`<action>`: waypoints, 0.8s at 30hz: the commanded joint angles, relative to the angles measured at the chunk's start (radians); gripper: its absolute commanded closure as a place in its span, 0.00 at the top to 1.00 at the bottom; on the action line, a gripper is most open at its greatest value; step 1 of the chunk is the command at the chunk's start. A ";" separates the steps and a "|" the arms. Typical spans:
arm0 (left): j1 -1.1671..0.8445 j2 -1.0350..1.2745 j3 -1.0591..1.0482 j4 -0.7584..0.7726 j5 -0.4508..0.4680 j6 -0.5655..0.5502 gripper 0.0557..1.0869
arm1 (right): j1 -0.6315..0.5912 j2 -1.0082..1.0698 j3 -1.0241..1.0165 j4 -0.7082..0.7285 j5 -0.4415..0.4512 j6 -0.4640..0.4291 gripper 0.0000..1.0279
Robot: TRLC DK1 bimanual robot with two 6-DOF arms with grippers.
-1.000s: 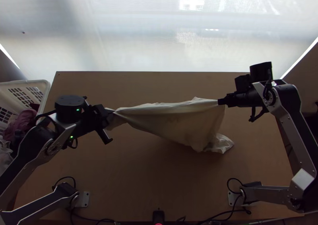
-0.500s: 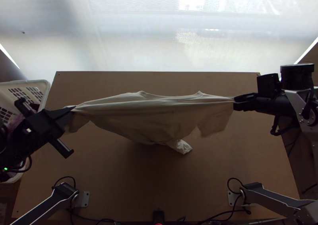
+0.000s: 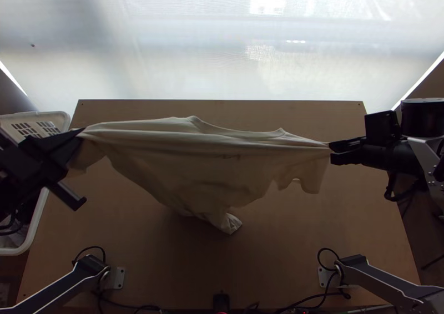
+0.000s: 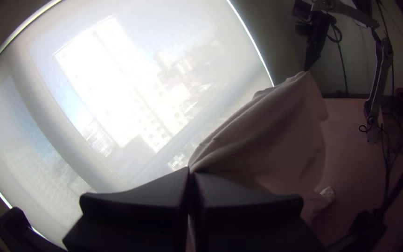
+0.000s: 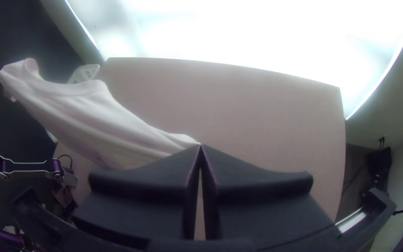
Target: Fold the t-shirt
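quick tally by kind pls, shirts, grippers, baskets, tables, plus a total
T-shirt: 1
Grippers: 2 (left gripper, right gripper)
White basket: 1
Wooden table: 1
Total: 5

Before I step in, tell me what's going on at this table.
Two robot arms hold a pale t-shirt stretched between them over the table. The left tool and right tool each pinch it towards one sleeve, the neckline between them. The rest droops, not yet folded.
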 commanded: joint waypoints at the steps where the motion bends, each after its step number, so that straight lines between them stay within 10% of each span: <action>1: -0.017 0.177 -0.084 0.277 0.027 0.034 0.04 | -0.022 0.017 -0.009 0.020 -0.008 0.004 0.03; 24: -0.356 1.269 0.550 0.801 -0.104 0.121 0.08 | -0.245 -0.041 -0.217 0.138 0.036 -0.067 0.03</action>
